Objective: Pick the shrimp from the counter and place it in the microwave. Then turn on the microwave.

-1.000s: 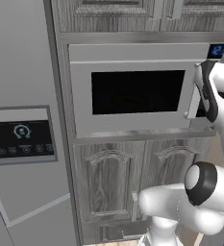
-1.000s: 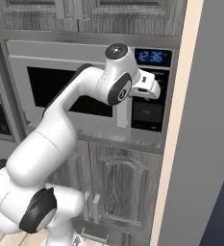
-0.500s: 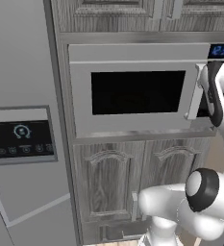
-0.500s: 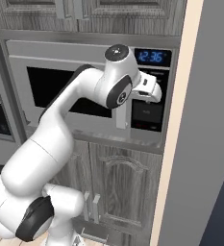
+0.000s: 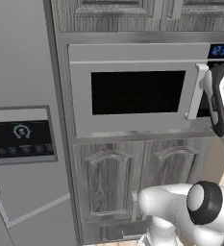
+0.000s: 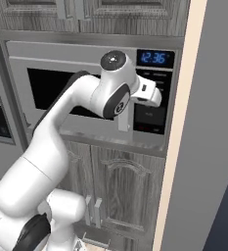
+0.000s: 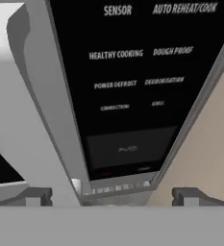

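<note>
With its door shut, the microwave [image 5: 132,91] awaits its start command: by the look of it, the final step. Left of it stands the grey panel [image 5: 21,137] with its dial screen; right of its handle [image 5: 196,91], the gripper [image 7: 111,196], fingers spread and empty, faces the keypad [image 7: 132,81], nothing obstructing. The shrimp is presumably inside.

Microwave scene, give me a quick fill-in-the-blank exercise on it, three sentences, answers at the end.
1. The microwave door is ____.
2. The gripper faces the black keypad with its jaws ____.
3. The blue digits of the display sit ____ the keypad.

Missing words: closed; open; above
</note>
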